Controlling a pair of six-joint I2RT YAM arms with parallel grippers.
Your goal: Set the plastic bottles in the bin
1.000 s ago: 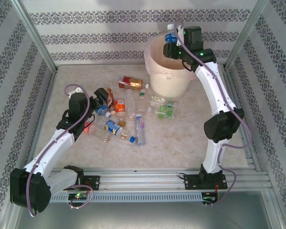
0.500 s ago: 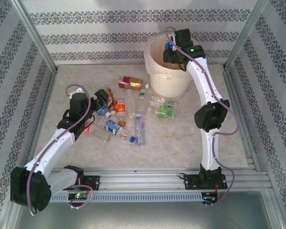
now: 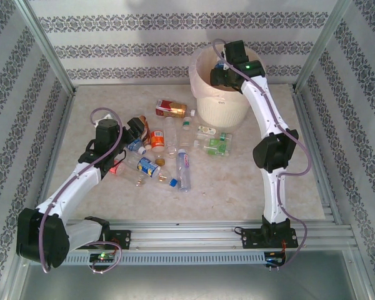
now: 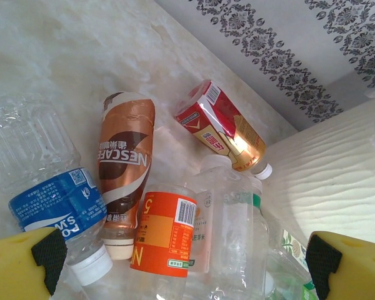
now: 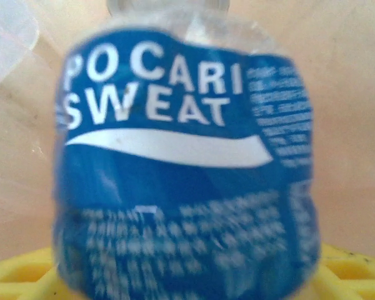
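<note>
Several plastic bottles (image 3: 169,147) lie scattered on the table left of the bin (image 3: 222,107), a cream-white bucket at the back. My left gripper (image 3: 137,128) hovers open over the pile. Between its wide-apart pads (image 4: 49,256) lie an orange-labelled bottle (image 4: 165,231) and a clear bottle (image 4: 237,225). A brown bottle (image 4: 125,156), a red-gold one (image 4: 222,128) and a blue-labelled one (image 4: 56,203) lie nearby. My right gripper (image 3: 220,70) is over the bin's mouth. A blue-labelled bottle (image 5: 181,169), blurred, sits right in front of its jaws.
The bin's ribbed wall (image 4: 337,181) rises just right of the pile. Patterned walls and metal posts (image 3: 50,56) close in the table. Smaller green-labelled bottles (image 3: 215,145) lie in front of the bin. The bin's pale inside (image 5: 350,94) shows behind the blue-labelled bottle.
My right arm has swung left and lowered the blue-labelled bottle from above the bin's rim into its mouth. The left gripper has stayed nearly still over the pile.
</note>
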